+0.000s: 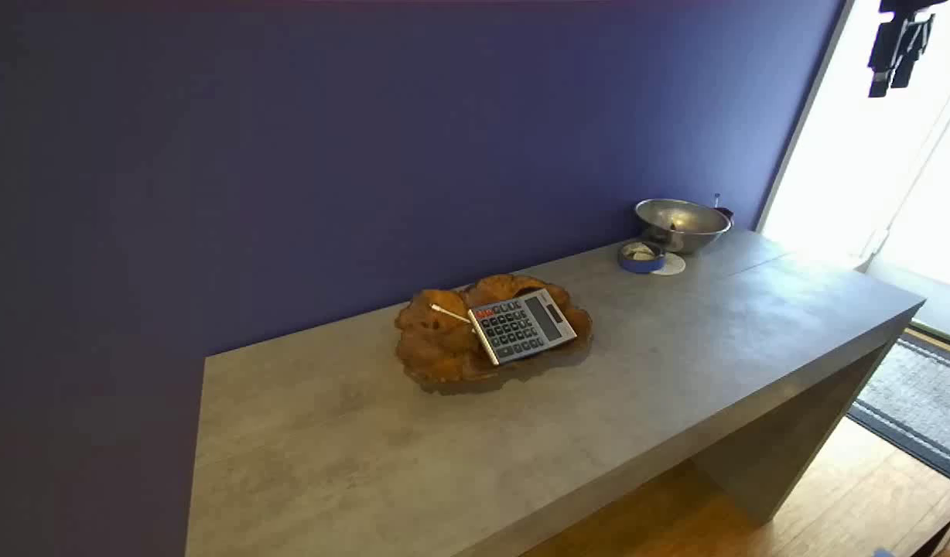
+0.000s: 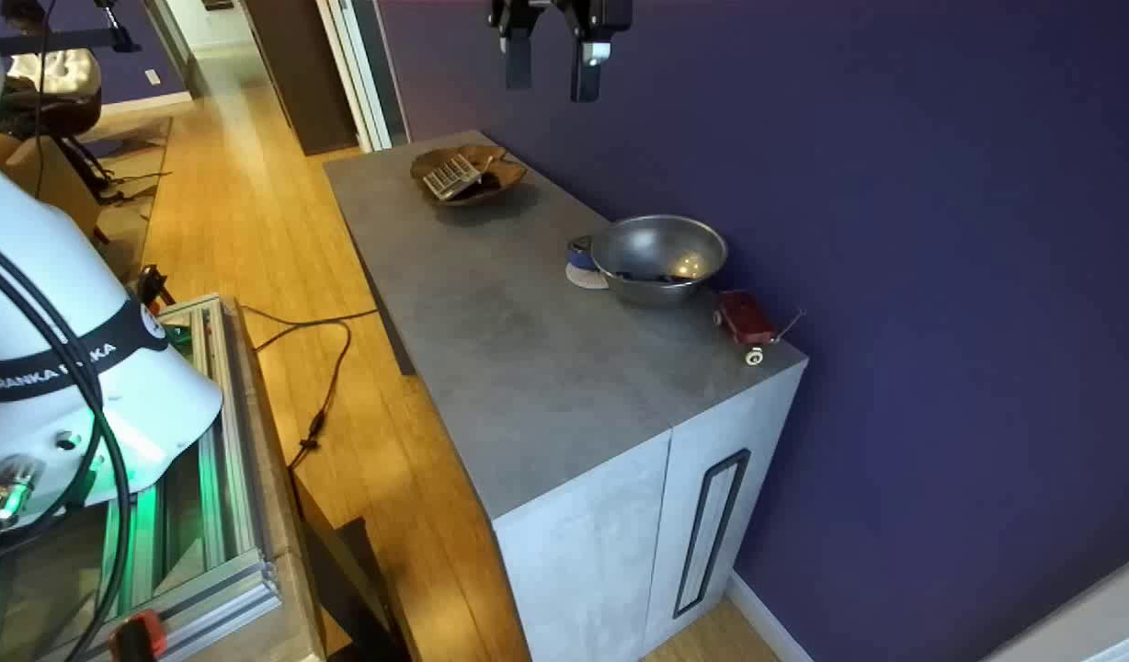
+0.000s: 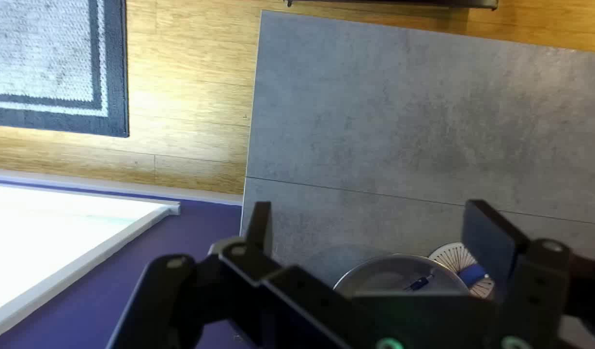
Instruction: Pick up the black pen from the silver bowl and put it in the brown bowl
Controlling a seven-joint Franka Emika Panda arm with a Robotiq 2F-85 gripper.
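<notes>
The silver bowl [image 1: 691, 241] stands by the wall near the table's end; it also shows in an exterior view [image 2: 652, 244] and partly in the wrist view [image 3: 367, 281]. A short dark stick, which looks like the black pen [image 3: 417, 283], lies inside it; part is hidden by my gripper's body. Only a dark tip shows in an exterior view [image 1: 673, 228]. The brown bowl [image 1: 432, 360] stands farther along the table [image 2: 505, 175], holding a calculator and a thin white stick. My gripper [image 3: 368, 208] is open and empty, high above the table; it shows in both exterior views [image 1: 890, 89] [image 2: 552, 90].
A blue round container [image 1: 639, 263] and a white patterned disc [image 1: 671, 264] sit beside the silver bowl. A red toy wagon [image 2: 746, 319] stands on its other side. The grey calculator [image 1: 521, 326] overhangs the brown bowl. A purple wall [image 2: 895, 276] runs along the table's back.
</notes>
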